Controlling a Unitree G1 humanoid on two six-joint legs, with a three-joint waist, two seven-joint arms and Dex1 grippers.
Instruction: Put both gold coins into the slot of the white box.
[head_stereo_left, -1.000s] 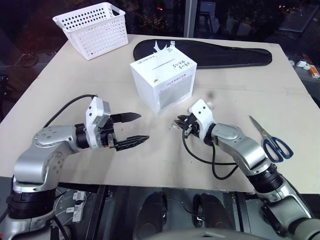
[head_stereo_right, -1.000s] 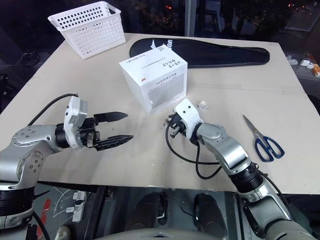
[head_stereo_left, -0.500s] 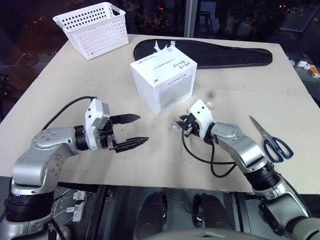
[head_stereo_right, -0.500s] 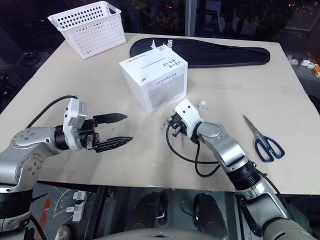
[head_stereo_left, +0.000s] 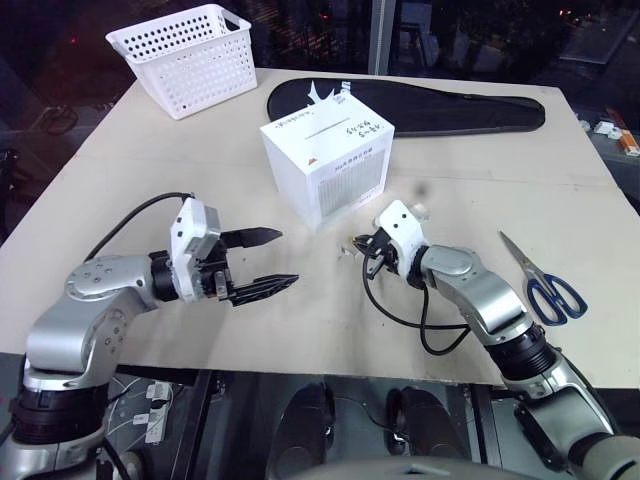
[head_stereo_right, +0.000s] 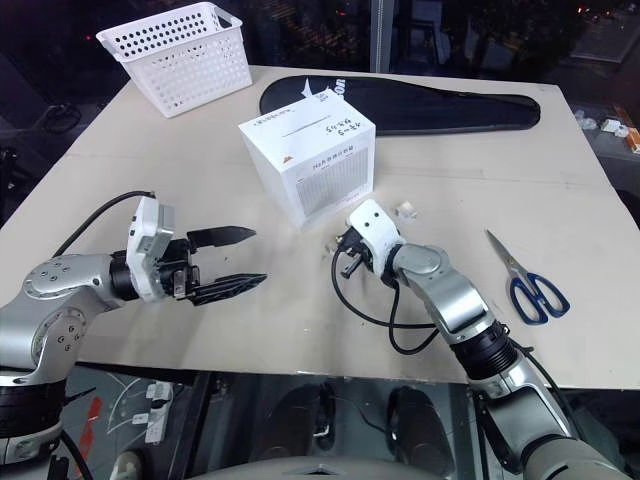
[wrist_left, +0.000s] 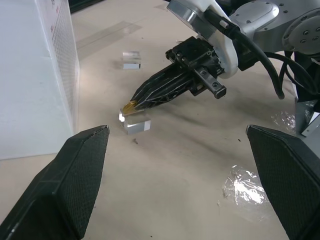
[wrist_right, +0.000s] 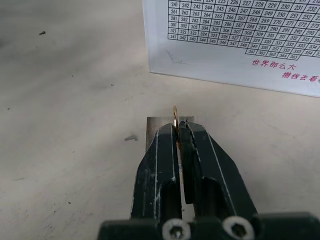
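The white box (head_stereo_left: 327, 166) stands mid-table with its slot (head_stereo_left: 330, 131) facing up. Just in front of it, low over the table, my right gripper (head_stereo_left: 352, 243) is shut on a gold coin (wrist_right: 175, 115). The coin stands on edge between the fingertips (wrist_right: 165, 137), over a small clear case (wrist_left: 137, 125). It glints at the closed tips (wrist_left: 131, 106) in the left wrist view. My left gripper (head_stereo_left: 288, 257) hovers open and empty to the left, pointing toward the right gripper.
A second clear case (wrist_left: 131, 59) lies near the box's right corner. Blue-handled scissors (head_stereo_left: 545, 282) lie at the right. A white perforated basket (head_stereo_left: 185, 58) and a long black bag (head_stereo_left: 420, 105) sit at the back. Crumpled clear wrap (wrist_left: 245, 182) lies nearby.
My right gripper's fingers have drawn together onto the coin at the clear case. Neither arm has shifted, and the left gripper stays open.
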